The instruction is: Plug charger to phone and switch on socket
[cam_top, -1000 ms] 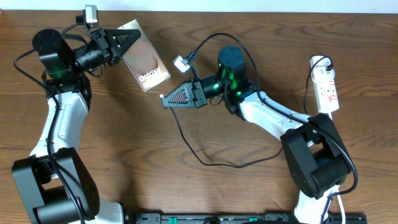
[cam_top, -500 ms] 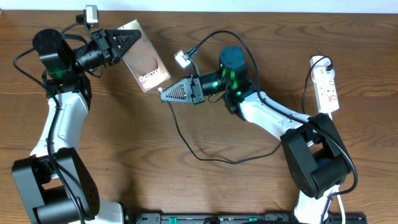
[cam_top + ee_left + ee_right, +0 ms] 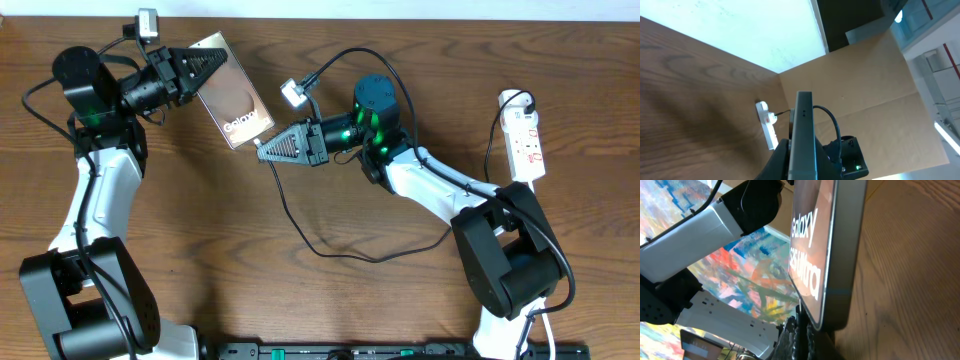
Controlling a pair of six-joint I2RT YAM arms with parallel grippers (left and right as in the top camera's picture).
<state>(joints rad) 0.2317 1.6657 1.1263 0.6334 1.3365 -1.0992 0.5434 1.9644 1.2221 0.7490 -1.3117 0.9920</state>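
right arm (image 3: 440,185): base at the near right edge, elbow bent, forearm running left across the middle of the table (image 3: 230,280).
charger (image 3: 345,256): thin black cable in a loose loop on the wood, rising to the right gripper.
right gripper (image 3: 262,152): fingers clenched on the charger's plug end, tips just beside the phone's lettered end.
phone (image 3: 235,95): slanted, glossy face up, "galaxy" end toward the right gripper.
left arm (image 3: 95,190): runs away along the left side, wrist turned right.
left gripper (image 3: 216,58): fingers clamped on the phone's far end.
socket (image 3: 525,140): white strip at the far right, well apart from both grippers.
hard to make out: the plug tip pokes out past the fingers at the phone's edge, but whether it is in the port cannot be told; the socket's switch is too small to read.
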